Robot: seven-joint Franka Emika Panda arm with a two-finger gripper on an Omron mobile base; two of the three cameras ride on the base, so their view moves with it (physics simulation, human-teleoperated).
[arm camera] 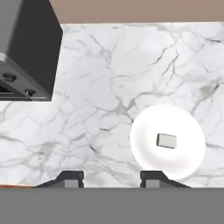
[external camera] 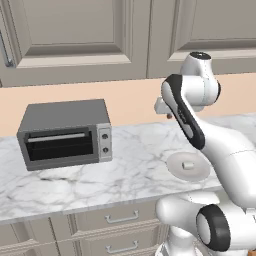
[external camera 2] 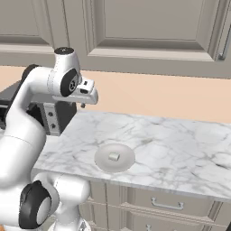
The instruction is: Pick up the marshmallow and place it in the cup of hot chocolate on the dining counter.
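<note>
The marshmallow (external camera: pixel 188 164) (external camera 2: pixel 113 156) (arm camera: pixel 166 141) is a tiny white block lying in the middle of a flat round light-grey plate (external camera: pixel 175 168) (external camera 2: pixel 125 163) (arm camera: pixel 186 162). My gripper (external camera: pixel 168 115) (external camera 2: pixel 83 105) (arm camera: pixel 111 178) hangs high above the marble, pointing down, left of and behind the plate. It is open, with its two fingertips (arm camera: pixel 72 177) wide apart and nothing between them. In the hand view the plate sits to the right of the gap between the fingers. The cup of hot chocolate and the dining counter are out of view.
The plate rests near the front edge of a narrow marble counter (external camera: pixel 130 165) (external camera 2: pixel 180 144) with drawers (external camera: pixel 122 217) (external camera 2: pixel 167 204) below. A grey toaster oven (external camera: pixel 65 132) (external camera 2: pixel 53 116) (arm camera: pixel 26 48) stands to the left. Wall cabinets (external camera: pixel 75 35) hang above a beige backsplash.
</note>
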